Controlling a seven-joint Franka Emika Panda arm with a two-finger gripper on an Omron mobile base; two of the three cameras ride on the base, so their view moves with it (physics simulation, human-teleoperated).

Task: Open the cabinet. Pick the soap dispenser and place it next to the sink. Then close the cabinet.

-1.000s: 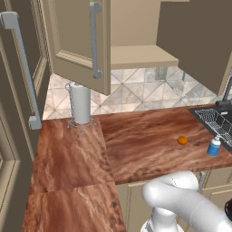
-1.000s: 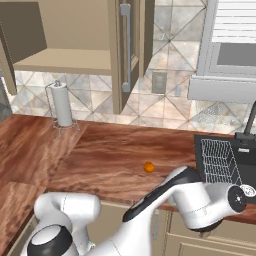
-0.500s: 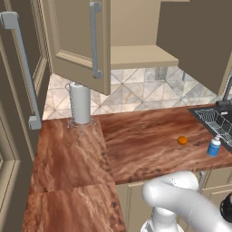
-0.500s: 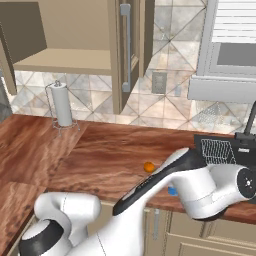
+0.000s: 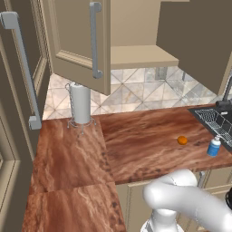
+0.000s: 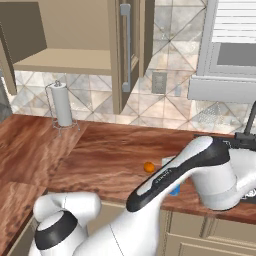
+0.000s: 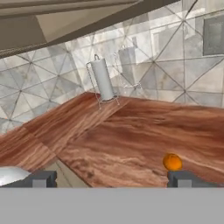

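Jaws spread wide, empty, low at the bench front. Soap dispenser upright beside the sink, placed. Next: cabinet doors open, high above and beyond the jaws, handles vertical.

In the right base view the soap dispenser is almost wholly covered by the white arm; only a sliver of blue is seen beneath it. The sink is largely masked there by the arm, and in the left base view it is cut off by the right edge. The cabinet is cropped at the top in both base views, so its upper part cannot be seen. In the hand view the orange ball is partly hidden behind one fingertip, and the tabletop is cut off below
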